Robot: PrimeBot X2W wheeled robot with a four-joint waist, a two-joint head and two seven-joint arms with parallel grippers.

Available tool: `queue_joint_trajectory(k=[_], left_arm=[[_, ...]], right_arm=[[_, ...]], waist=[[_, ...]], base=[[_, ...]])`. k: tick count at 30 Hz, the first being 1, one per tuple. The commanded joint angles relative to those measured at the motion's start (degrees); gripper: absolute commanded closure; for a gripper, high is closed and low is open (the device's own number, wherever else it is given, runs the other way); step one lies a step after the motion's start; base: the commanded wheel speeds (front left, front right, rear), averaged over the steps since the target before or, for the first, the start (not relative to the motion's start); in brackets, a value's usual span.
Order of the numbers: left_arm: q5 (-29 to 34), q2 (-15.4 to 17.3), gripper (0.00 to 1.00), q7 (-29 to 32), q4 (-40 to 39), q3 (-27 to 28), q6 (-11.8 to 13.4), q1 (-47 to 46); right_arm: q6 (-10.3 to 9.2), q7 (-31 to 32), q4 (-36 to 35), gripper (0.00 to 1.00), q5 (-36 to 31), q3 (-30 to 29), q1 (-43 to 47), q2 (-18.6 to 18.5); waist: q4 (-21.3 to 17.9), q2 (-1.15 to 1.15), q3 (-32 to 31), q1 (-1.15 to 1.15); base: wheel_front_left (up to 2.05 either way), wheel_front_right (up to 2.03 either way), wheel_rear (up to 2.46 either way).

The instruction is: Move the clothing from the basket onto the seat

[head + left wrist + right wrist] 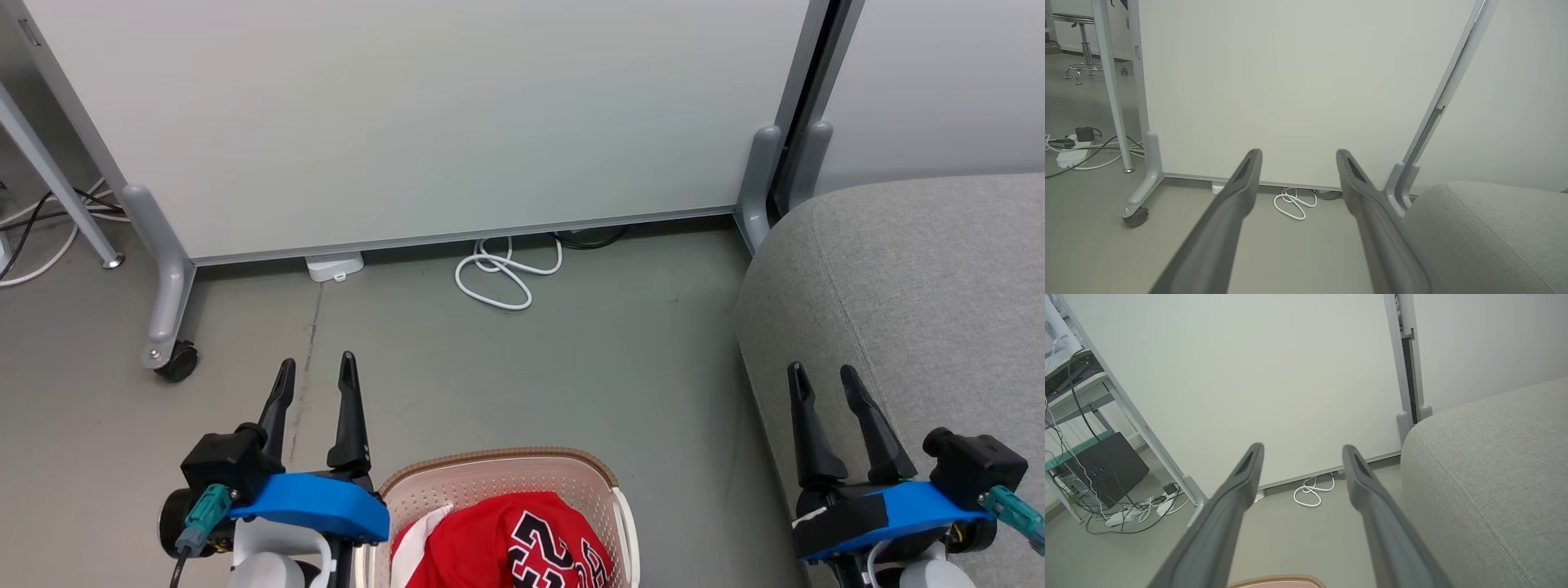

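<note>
Red clothing (498,543) with white trim and black-and-white numbers lies bunched in the cream basket (490,478), which stands on the floor at the bottom middle of the head view; its brown rim (1276,581) also peeks into the right wrist view. The grey seat (914,302) fills the right side, with its rounded corner toward the basket, and is seen too in the wrist views (1486,237) (1490,477). My left gripper (317,371) hangs open above the floor just left of the basket. Over the seat's left edge, my right gripper (823,377) is open and empty.
A pale partition panel (408,122) on castor feet (175,359) stands behind the floor space. A coiled white cable (502,273) lies at its base. Table legs, a power strip (1071,153) and loose cables sit at the far left.
</note>
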Motion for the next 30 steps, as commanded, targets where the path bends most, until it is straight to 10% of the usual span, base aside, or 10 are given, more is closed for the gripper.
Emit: queue_joint_trajectory(k=[1,30], left_arm=[[1.1,0.3,0.0,-0.5,-0.2,-0.3,0.2,-1.2],[12.8,0.6,0.0,-3.7,2.8,-3.1,-2.3,-1.7]], right_arm=[[0.11,-0.5,-0.2,0.0,-1.1,0.1,-1.1,-0.4],[0.14,-3.8,1.2,0.0,-14.5,1.9,-1.1,-0.5]], waist=[[0.0,0.0,0.0,0.0],[0.1,0.0,-0.6,0.0]], base=[[0.0,0.0,0.0],[0.0,0.0,0.0]])
